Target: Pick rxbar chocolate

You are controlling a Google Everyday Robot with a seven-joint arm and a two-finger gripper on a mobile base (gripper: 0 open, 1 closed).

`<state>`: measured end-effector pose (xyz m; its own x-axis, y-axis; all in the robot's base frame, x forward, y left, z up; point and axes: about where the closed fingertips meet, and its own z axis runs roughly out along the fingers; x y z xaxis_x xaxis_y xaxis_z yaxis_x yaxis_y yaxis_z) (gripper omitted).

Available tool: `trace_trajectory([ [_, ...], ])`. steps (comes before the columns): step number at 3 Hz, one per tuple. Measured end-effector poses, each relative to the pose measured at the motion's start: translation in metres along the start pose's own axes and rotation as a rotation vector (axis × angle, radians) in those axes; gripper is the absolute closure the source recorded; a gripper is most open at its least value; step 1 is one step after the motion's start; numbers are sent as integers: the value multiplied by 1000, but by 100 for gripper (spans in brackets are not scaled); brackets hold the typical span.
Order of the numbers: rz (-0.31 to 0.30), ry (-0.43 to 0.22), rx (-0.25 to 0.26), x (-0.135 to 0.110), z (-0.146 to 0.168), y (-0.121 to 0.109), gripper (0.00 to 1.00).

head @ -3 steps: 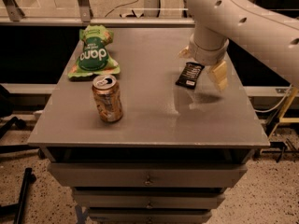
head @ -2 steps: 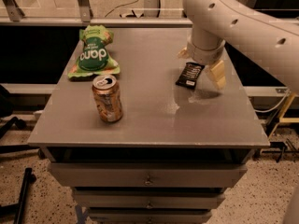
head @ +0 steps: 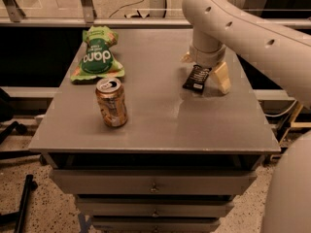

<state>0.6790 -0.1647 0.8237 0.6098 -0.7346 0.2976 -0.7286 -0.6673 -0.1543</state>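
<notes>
- Gripper [head: 204, 74] low over the table's [head: 194, 127] right rear, fingers spread, gripping nothing.
- Chocolate bar [head: 196, 78] sits between the fingers (flat or tilted, can't tell).
- Soda can [head: 112, 102] upright, front left.
- Green snack bag [head: 97, 57] behind the can.

High front view, angled down, near table [head: 194, 125], tool [head: 205, 75] far right

arm [head: 252, 30]: thick smooth off-white tube | shell: few small dark round holes [head: 208, 8] | wrist [head: 206, 50]: short pale cylinder | gripper [head: 206, 76]: cream-yellow, low at far right of the table [head: 160, 130] | body [head: 291, 188]: pale rounded form, lower right edge
</notes>
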Motion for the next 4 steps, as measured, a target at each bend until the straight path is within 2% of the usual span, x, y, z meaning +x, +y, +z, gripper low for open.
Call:
trace_trajectory([
  [1,-27,-32,-27,-7,10,0,23],
  [2,-30,-36,-30,-7,9,0,46],
  [4,-30,-37,-30,-2,-8,-3,92],
])
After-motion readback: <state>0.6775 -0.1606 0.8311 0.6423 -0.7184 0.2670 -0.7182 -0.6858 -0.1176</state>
